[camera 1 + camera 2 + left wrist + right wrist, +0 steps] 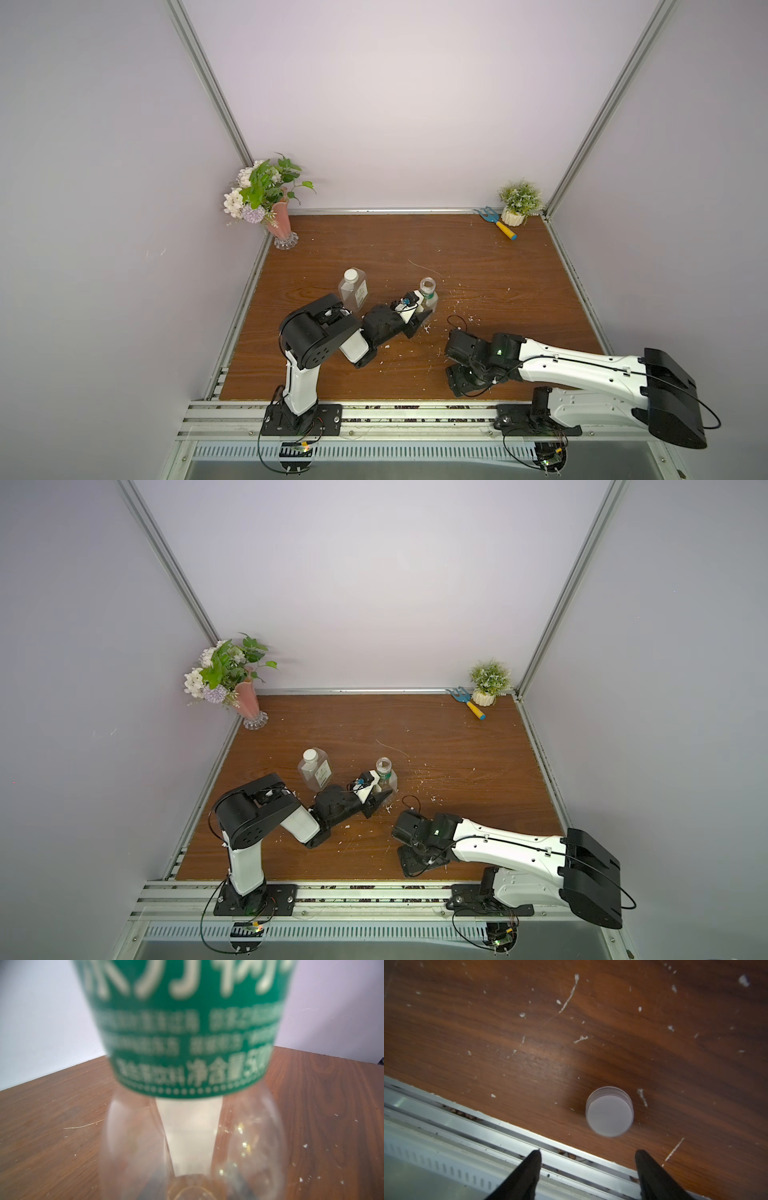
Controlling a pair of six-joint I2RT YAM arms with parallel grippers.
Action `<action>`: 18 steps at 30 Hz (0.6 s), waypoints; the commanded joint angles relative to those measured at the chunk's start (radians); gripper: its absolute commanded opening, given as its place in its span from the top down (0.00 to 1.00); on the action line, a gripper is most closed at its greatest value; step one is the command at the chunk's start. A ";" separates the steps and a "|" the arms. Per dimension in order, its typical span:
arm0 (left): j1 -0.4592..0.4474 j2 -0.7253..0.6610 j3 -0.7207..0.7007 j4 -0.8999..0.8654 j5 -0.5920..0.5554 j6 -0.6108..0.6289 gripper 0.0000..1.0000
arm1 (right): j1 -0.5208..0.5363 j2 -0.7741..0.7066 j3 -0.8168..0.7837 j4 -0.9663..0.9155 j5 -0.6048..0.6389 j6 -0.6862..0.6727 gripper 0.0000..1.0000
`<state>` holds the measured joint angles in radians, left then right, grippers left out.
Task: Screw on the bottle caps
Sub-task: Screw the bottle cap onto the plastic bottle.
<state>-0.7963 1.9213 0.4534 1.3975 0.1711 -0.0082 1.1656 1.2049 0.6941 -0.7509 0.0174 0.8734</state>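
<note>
Step in hand: pickup of loose cap (609,1112), lying on worktop (488,1032) just ahead of right claw (588,1152), wide and empty; left claw (420,312) grips round bottle (428,289), upright, uncapped; square bottle (354,291) capped; next move, likely: lower astride cap, close.

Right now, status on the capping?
Left pincer shut on round bottle, neck open. Right pincer open, above loose white cap. Square bottle capped. No obstruction seen.
</note>
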 commanded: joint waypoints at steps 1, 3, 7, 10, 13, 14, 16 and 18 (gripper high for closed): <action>0.013 0.000 -0.024 -0.082 -0.010 0.012 0.58 | 0.004 0.021 -0.012 0.068 0.009 0.020 0.27; 0.012 -0.002 -0.026 -0.082 -0.008 0.013 0.58 | 0.003 0.037 -0.020 0.074 0.021 0.018 0.28; 0.013 -0.002 -0.026 -0.081 -0.005 0.014 0.58 | -0.012 0.057 -0.033 0.077 0.038 0.010 0.31; 0.012 -0.004 -0.028 -0.081 -0.002 0.015 0.58 | -0.021 0.069 -0.035 0.068 0.044 0.000 0.34; 0.013 -0.005 -0.028 -0.081 0.003 0.015 0.58 | -0.028 0.070 -0.034 0.049 0.061 -0.003 0.35; 0.011 -0.005 -0.028 -0.081 0.004 0.015 0.58 | -0.032 0.068 -0.034 0.044 0.068 -0.004 0.35; 0.013 -0.004 -0.027 -0.082 0.011 0.017 0.58 | -0.041 0.069 -0.034 0.041 0.073 -0.011 0.35; 0.014 -0.002 -0.026 -0.082 0.016 0.019 0.58 | -0.048 0.073 -0.034 0.042 0.075 -0.019 0.35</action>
<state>-0.7959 1.9141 0.4469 1.3945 0.1753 -0.0067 1.1290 1.2678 0.6685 -0.6849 0.0555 0.8707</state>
